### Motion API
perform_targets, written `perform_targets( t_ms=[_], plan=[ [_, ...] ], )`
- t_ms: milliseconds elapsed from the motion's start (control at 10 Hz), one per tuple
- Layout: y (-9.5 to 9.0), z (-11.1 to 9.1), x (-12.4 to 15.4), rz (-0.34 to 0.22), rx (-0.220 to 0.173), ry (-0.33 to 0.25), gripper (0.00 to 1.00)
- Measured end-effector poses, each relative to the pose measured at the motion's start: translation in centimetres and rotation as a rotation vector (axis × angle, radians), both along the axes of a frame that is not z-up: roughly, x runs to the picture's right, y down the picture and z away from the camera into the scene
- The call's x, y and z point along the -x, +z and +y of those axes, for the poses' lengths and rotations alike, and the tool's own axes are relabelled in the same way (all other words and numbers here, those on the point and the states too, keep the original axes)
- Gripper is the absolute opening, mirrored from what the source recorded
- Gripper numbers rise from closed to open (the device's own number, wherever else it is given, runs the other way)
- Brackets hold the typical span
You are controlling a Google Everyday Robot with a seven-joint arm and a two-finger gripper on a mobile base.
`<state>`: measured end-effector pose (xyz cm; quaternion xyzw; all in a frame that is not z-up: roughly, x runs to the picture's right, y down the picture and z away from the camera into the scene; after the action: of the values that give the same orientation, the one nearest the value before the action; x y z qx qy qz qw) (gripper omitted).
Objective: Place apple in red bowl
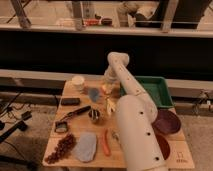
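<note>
With the table (82,127) as your dial and twelve at its far edge, you had a cluster of dark grapes (61,147) at eight o'clock, near the front left corner. A grey-blue cloth (86,146) lay just beside them at seven. A white cup (78,82) stood at eleven, by the far edge. The apple (104,90) lay at about twelve, just right of a small blue item (94,93). Your gripper (107,85) was down right at it, but how wide the gripper stood, and whether it had hold of the apple, could not be told. A carrot (106,142) lay at six. The white arm (132,125) ran from the front edge up across the middle of the table. A green tray (152,90) sat at two and a purple bowl (166,121) at four. The red bowl (164,146) sat at five, partly hidden behind the arm and well apart from the apple.
</note>
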<state>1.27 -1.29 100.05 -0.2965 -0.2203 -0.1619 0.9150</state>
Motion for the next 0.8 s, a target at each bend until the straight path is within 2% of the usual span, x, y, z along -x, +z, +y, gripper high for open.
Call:
perform_targets(
  t_ms=[200, 800],
  plan=[
    [-0.2, 0.0, 0.0, -0.004, 0.001, -0.004, 0.57],
    [-3.6, -1.5, -2.7, 0.036, -0.076, 0.048, 0.57]
  ],
)
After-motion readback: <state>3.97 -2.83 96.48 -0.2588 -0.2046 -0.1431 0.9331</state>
